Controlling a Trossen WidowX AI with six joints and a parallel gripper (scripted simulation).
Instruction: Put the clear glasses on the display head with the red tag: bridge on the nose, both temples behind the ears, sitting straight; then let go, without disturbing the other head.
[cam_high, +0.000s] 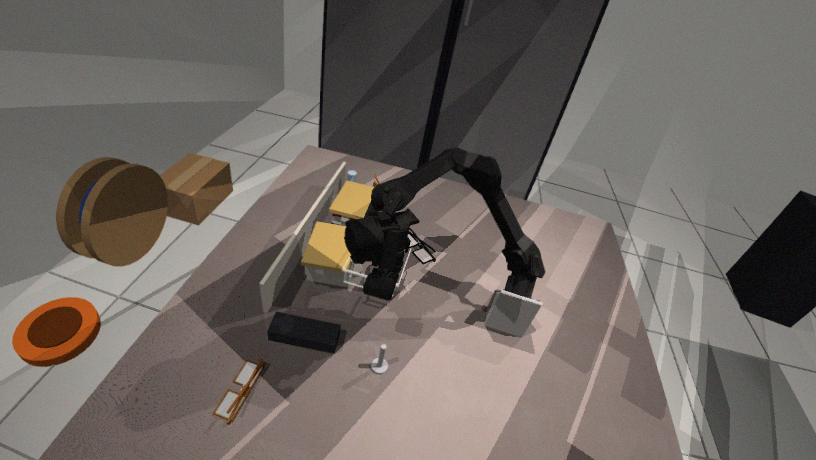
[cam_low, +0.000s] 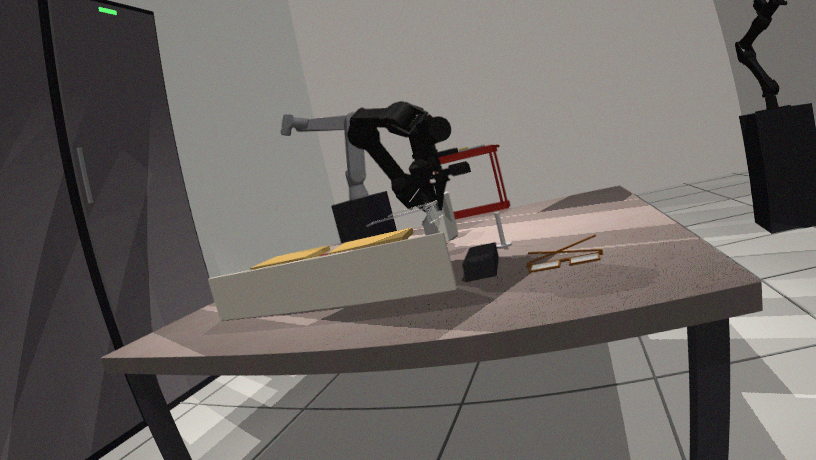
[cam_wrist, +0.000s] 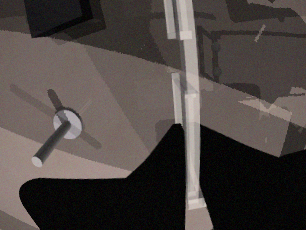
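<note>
We see the gripper (cam_high: 381, 280) clamped nearly shut on the clear glasses (cam_high: 357, 277), holding them by the head (cam_high: 325, 246), likely to seat them.

A: Colours on the table (cam_high: 514, 400)?
B: Pinkish-brown top. Black arm (cam_high: 497, 200). Two yellow-topped heads (cam_high: 326, 245). Orange-framed glasses (cam_high: 240, 390). Black box (cam_high: 304, 331).
A: Off the table?
B: Orange ring (cam_high: 54, 330), brown spool (cam_high: 111, 210) with a blue band, red frame (cam_low: 485, 177).

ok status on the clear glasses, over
Gripper shut on clear glasses, low beside the near yellow-topped head. Not seated, tag unseen. Black box close by.
</note>
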